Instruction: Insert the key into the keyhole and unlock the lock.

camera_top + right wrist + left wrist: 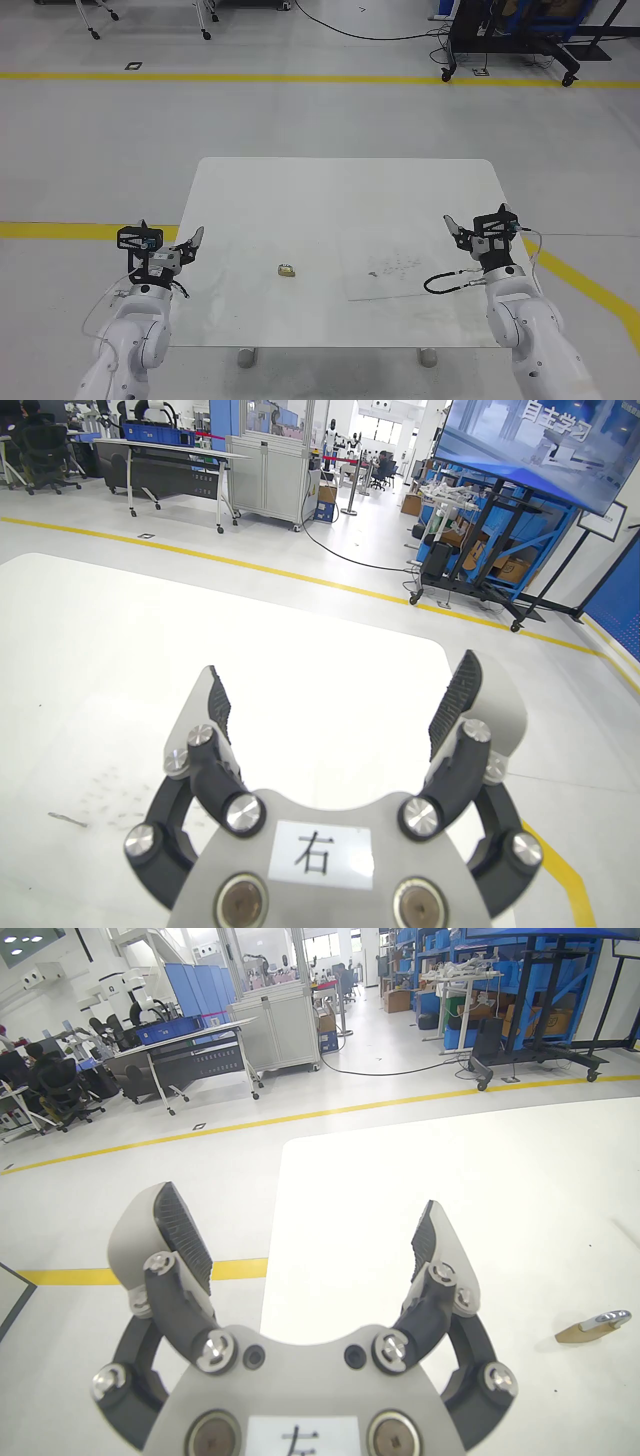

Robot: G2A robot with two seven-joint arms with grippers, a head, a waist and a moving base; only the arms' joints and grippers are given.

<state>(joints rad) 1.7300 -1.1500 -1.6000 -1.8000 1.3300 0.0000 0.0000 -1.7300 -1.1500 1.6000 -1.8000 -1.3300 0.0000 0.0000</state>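
White table (340,200) bears faint scuff marks (395,265); beyond the table, a yellow floor line (300,77) and a black wheeled stand (500,42).

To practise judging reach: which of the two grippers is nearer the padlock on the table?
The left gripper. The padlock lies on its half of the table, while the right gripper hovers at the opposite edge.

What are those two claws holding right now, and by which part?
Nothing. The left claw and right claw are both open and empty; the lock lies on the table, apart from both.
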